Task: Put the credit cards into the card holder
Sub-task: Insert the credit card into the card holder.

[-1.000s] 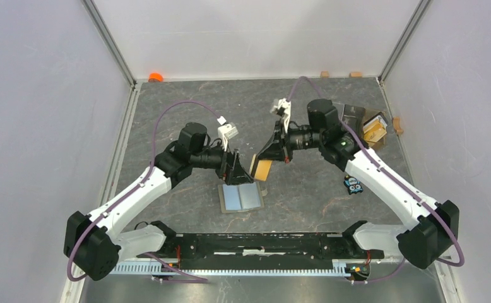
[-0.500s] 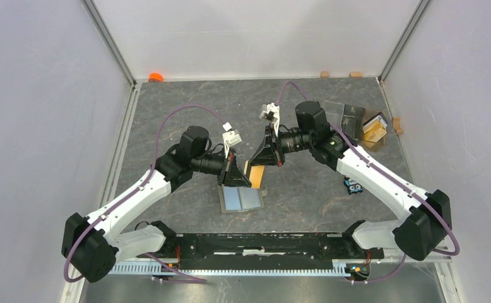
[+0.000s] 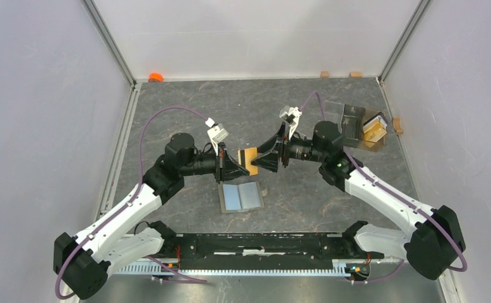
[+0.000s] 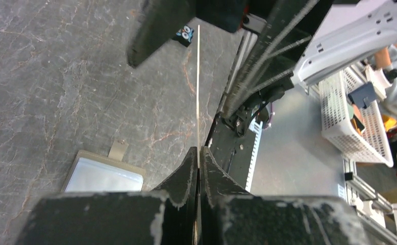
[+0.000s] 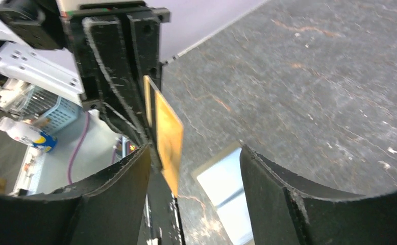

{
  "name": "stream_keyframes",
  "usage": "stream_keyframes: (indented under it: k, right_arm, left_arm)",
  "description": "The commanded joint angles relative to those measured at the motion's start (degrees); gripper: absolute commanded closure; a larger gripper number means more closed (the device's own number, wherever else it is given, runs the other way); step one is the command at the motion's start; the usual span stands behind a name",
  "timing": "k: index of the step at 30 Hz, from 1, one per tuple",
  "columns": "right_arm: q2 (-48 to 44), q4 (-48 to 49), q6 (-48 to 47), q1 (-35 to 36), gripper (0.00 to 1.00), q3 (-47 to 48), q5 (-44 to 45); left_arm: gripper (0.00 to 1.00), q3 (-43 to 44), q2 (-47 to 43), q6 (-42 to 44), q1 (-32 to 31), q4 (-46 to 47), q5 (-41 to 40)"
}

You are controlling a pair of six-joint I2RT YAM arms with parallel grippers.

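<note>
A tan-gold credit card (image 3: 249, 161) hangs upright above the table, and my left gripper (image 3: 238, 168) is shut on its edge. In the left wrist view the credit card (image 4: 198, 92) is a thin edge-on line rising from the closed left gripper (image 4: 199, 153). My right gripper (image 3: 263, 159) faces it, open, its fingers standing to either side of the credit card (image 5: 168, 138) without touching. The right gripper (image 5: 195, 150) is empty. The card holder (image 3: 242, 196) lies open and flat just below, pale blue-grey inside up, and also shows as card holder (image 4: 104, 173) and card holder (image 5: 227, 189).
A clear plastic box (image 3: 356, 123) holding more orange cards stands at the back right. A small owl figure (image 4: 185, 34) lies on the table beyond the card. An orange cap (image 3: 156, 77) sits at the back left corner. The rail between the arm bases (image 3: 262, 243) runs along the near edge.
The left gripper has closed on the card and the right gripper has opened and let it go. Both arms swung so the card now sits a little higher and further left.
</note>
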Motion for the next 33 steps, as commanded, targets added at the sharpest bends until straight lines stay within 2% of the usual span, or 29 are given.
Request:
stream_keyframes:
  k: [1,5,11,14,17,22,24,28,31,33]
  right_arm:
    - [-2.04,25.97,13.67,-0.09,0.35,-5.75,-2.8]
    - [-0.86,32.62,18.25,-0.03,0.58,-7.87,-3.91]
    - [2.21,43.84,25.91,0.31,0.77,-10.08,-6.12]
    - [3.82,49.61,28.61,0.4,0.97,-11.43,-6.98]
    - [4.95,49.41,28.5,0.33,1.0,-11.31,-7.13]
    - [4.91,34.55,20.93,-0.04,1.0,-9.57,-5.45]
    - [4.16,25.17,15.13,-0.06,1.0,-8.97,-1.88]
    - [1.44,8.42,6.97,-0.13,1.0,-8.0,7.48]
    - [-0.37,1.4,5.61,-0.12,1.0,-9.3,14.04]
    - [-0.76,0.05,7.53,-0.13,1.0,-10.97,15.18]
  left_arm:
    - [0.98,-1.01,-0.1,-5.72,-0.13,6.76,-3.37]
    - [0.98,-2.05,-0.98,-6.32,-0.13,7.66,-3.39]
    - [0.98,-3.42,-1.44,-7.5,-0.13,9.2,-3.34]
    - [0.97,-4.02,-1.06,-8.37,-0.18,9.35,-4.4]
    - [0.83,-5.25,-1.11,-10.2,-0.13,9.0,-6.69]
    - [0.26,-8.29,-4.38,-12.54,-0.13,5.3,-13.48]
    - [0.13,-8.8,-5.93,-12.56,-0.13,-0.27,-17.84]
    - [0.03,-10.91,-8.86,-13.68,-0.13,-8.68,-25.84]
    - [0.0,-12.4,-10.57,-15.52,-0.15,-15.18,-32.04]
    - [0.0,-13.91,-11.33,-17.14,-0.13,-17.58,-33.88]
